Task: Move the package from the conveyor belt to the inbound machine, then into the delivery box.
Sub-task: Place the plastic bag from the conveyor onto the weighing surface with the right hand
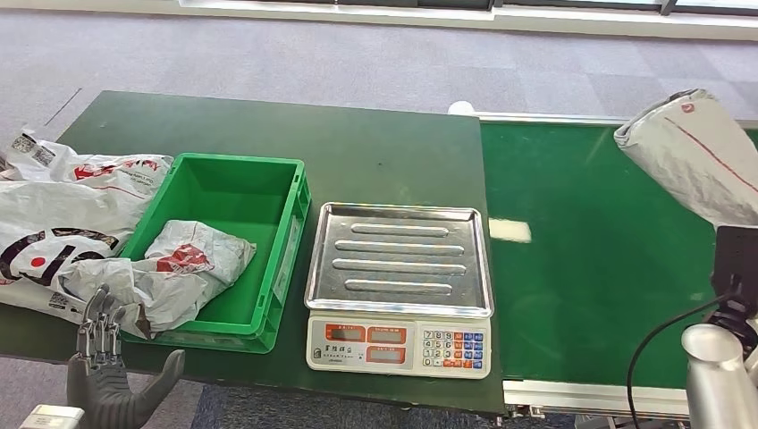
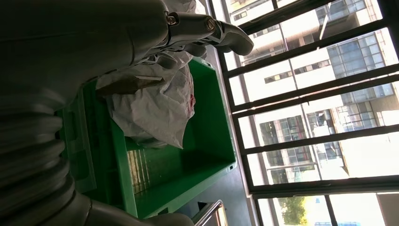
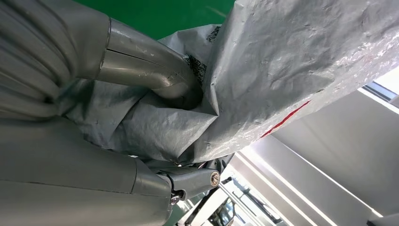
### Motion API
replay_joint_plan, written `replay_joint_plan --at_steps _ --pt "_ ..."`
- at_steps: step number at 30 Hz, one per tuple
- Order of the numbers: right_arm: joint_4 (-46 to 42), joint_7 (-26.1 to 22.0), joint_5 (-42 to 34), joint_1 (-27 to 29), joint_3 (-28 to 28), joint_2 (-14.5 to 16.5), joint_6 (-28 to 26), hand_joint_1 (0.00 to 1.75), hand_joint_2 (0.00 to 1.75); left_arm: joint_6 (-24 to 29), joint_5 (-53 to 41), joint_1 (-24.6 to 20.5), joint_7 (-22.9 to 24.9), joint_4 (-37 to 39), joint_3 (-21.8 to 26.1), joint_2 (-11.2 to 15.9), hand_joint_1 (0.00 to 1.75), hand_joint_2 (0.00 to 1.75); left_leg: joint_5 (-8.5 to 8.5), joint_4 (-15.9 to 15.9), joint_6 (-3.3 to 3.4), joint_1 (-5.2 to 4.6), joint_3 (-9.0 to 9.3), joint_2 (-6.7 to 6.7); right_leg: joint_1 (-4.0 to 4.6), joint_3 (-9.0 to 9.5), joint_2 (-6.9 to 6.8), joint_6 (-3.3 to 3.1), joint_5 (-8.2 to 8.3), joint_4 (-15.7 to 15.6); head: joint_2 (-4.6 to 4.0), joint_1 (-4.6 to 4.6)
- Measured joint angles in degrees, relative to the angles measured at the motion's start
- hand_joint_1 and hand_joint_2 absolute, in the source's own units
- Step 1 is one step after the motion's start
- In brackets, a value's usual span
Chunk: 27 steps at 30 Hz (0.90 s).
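Observation:
A grey package (image 1: 697,161) with a red line is lifted above the right side of the green conveyor belt (image 1: 581,259). In the right wrist view my right hand (image 3: 108,155) grips this package (image 3: 301,61), its thumb pressed into the crumpled film. The scale (image 1: 400,219), the inbound machine, has a bare steel tray and stands in the middle. To its left is the green delivery box (image 1: 228,188), with one white-and-red package (image 1: 183,264) lying in it. My left hand (image 1: 112,371) hangs at the table's near left edge, fingers spread and holding nothing; it also appears as the left hand (image 2: 94,47) in front of the box (image 2: 207,122).
Several white plastic bags (image 1: 63,206) lie piled on the dark green table (image 1: 357,134) left of the box. A small pale label (image 1: 509,231) lies on the belt near the scale. Grey carpet runs beyond the table.

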Motion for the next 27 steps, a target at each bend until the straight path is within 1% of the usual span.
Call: replay_joint_plan --at_steps 27 --pt "-0.11 0.00 0.00 0.00 0.04 0.00 0.00 1.75 1.75 0.02 0.00 0.00 0.00 0.01 0.00 0.02 0.00 1.75 0.00 0.00 0.00 0.00 -0.03 0.00 0.00 -0.03 0.00 0.00 0.00 0.00 0.00 0.00"
